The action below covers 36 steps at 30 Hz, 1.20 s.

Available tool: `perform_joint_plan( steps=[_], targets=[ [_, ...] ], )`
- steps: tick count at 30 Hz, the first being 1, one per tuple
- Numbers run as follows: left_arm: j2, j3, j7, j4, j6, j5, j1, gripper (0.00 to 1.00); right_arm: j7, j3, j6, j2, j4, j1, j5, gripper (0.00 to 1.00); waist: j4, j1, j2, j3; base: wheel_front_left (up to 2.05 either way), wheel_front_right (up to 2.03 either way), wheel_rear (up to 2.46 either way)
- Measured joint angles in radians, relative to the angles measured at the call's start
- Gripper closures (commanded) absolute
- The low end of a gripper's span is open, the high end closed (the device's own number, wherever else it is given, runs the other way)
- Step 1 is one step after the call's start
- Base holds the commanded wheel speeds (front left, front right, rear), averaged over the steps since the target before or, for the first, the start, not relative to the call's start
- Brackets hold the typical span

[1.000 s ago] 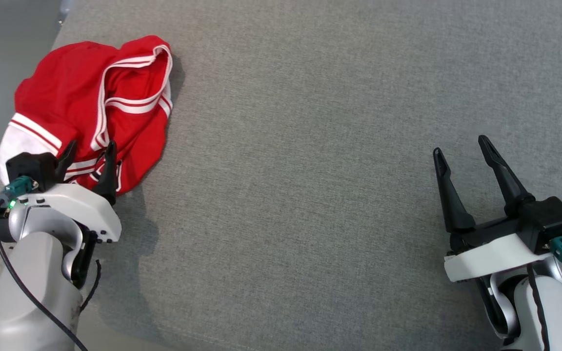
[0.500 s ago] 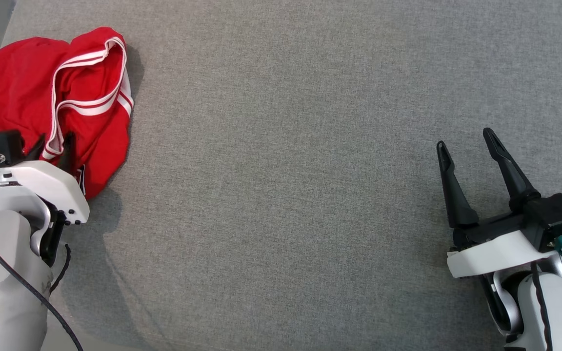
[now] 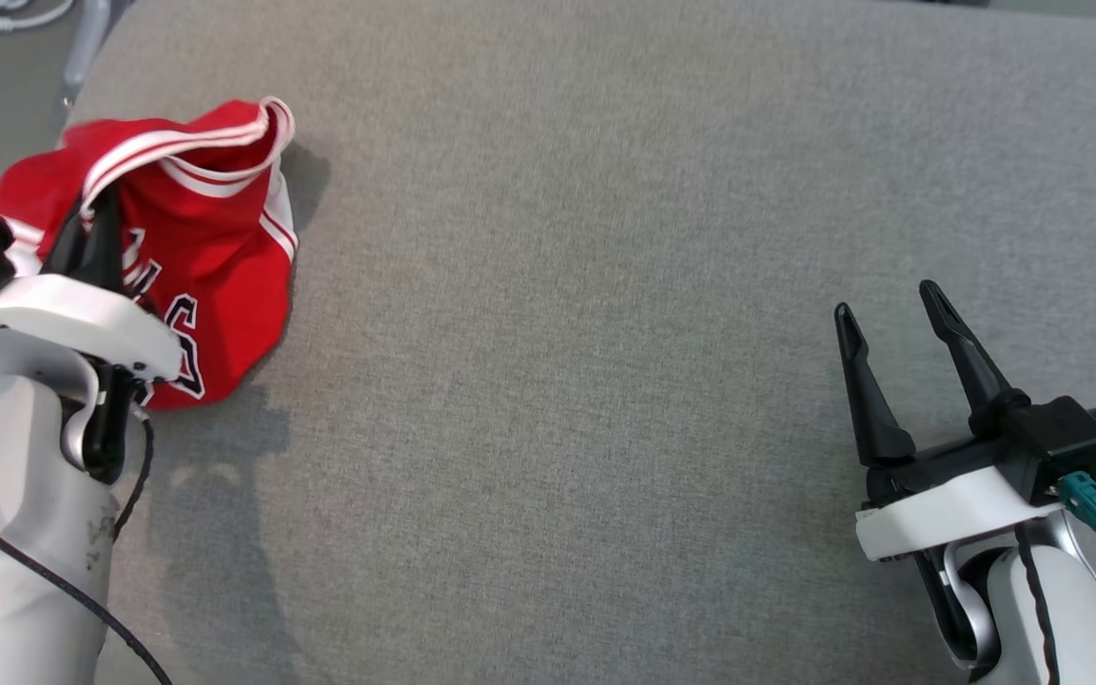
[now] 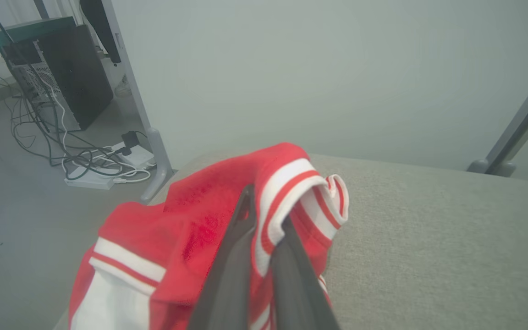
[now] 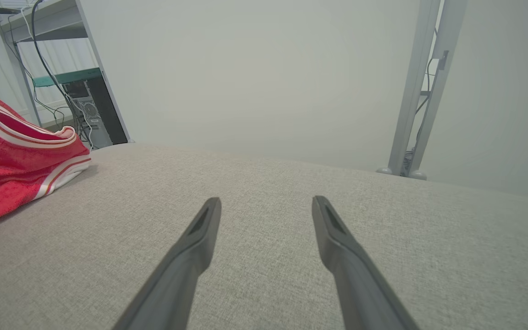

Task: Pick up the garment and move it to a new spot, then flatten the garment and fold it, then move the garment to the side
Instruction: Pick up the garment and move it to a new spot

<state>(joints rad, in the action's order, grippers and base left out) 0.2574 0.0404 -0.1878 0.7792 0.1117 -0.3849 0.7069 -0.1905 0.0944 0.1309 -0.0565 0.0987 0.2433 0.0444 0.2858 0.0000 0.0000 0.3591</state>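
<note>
Now, head view, garment (image 3: 215,285): a red jersey with white stripes and dark lettering, bunched at the far left of the grey fabric surface (image 3: 605,285), close to its left edge.
Head view, my left gripper (image 3: 96,205): fingers pressed together on the striped trim at the top of the garment.
Head view, my right gripper (image 3: 886,303): at the lower right, fingers spread wide with nothing between them, well apart from the garment.
Left wrist view, my left gripper (image 4: 266,208): clamped on a white-and-red band, which folds over between the two fingers.
Left wrist view, garment (image 4: 200,220): red cloth humps up around my fingers; a white panel shows at the lower left.
Left wrist view, grey fabric surface (image 4: 429,229): stretches away to the right of the cloth.
Left wrist view, background: a computer tower (image 4: 80,68) and loose cables (image 4: 85,160) on the floor past the edge.
Right wrist view, my right gripper (image 5: 266,201): fingers apart over bare grey fabric surface (image 5: 429,238), holding nothing.
Right wrist view, garment (image 5: 12,156): at the left edge, its lower part lying on the surface.
Right wrist view, background: metal posts (image 5: 410,91) beyond the far edge.
</note>
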Motion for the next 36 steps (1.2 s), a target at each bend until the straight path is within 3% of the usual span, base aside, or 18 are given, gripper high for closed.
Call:
perform_joint_plan(
  steps=[7, 13, 20, 26, 30, 34, 36],
  targets=[
    [-0.024, 0.079, 0.113, -0.282, 0.012, -0.063, -0.095, 1.00, -0.040, -0.008, 0.000, 0.007, 0.057, -0.002, 0.049, 0.00, -0.035, 0.0000, 0.0000, -0.094, 0.00, 0.00, 0.00],
    [-0.054, 0.119, 0.282, -0.591, 0.012, -0.151, -0.165, 1.00, -0.063, -0.016, 0.000, 0.008, 0.081, 0.007, 0.160, 0.00, -0.117, 0.0000, 0.0000, -0.133, 0.00, 0.00, 0.00],
    [-0.087, 0.180, 0.445, -0.843, -0.030, -0.186, -0.203, 1.00, -0.070, -0.046, 0.000, 0.008, 0.089, 0.023, 0.311, 0.00, -0.240, 0.0000, 0.0000, -0.146, 0.00, 0.00, 0.00],
    [-0.170, 0.278, 0.543, -0.963, -0.067, -0.246, -0.192, 1.00, -0.071, -0.122, 0.000, 0.008, 0.065, 0.025, 0.395, 0.00, -0.355, -0.0001, 0.0000, -0.150, 0.00, 0.00, 0.00],
    [-0.207, 0.362, 0.576, -1.044, -0.153, -0.446, -0.152, 1.00, -0.071, -0.189, 0.000, 0.007, 0.053, 0.016, 0.413, 0.00, -0.419, 0.0000, 0.0001, -0.159, 0.00, 0.00, 0.00],
    [-0.209, 0.442, 0.484, -1.128, -0.312, -0.663, -0.053, 1.00, -0.071, -0.205, 0.000, 0.007, 0.054, 0.007, 0.413, 0.00, -0.457, 0.0000, 0.0001, -0.181, 0.00, 0.00, 0.00],
    [-0.210, 0.453, 0.449, -1.119, -0.368, -0.683, -0.010, 1.00, -0.071, -0.206, 0.000, 0.007, 0.053, 0.004, 0.413, 0.00, -0.465, 0.0000, 0.0000, -0.194, 0.00, 0.00, 0.00]
  ],
)
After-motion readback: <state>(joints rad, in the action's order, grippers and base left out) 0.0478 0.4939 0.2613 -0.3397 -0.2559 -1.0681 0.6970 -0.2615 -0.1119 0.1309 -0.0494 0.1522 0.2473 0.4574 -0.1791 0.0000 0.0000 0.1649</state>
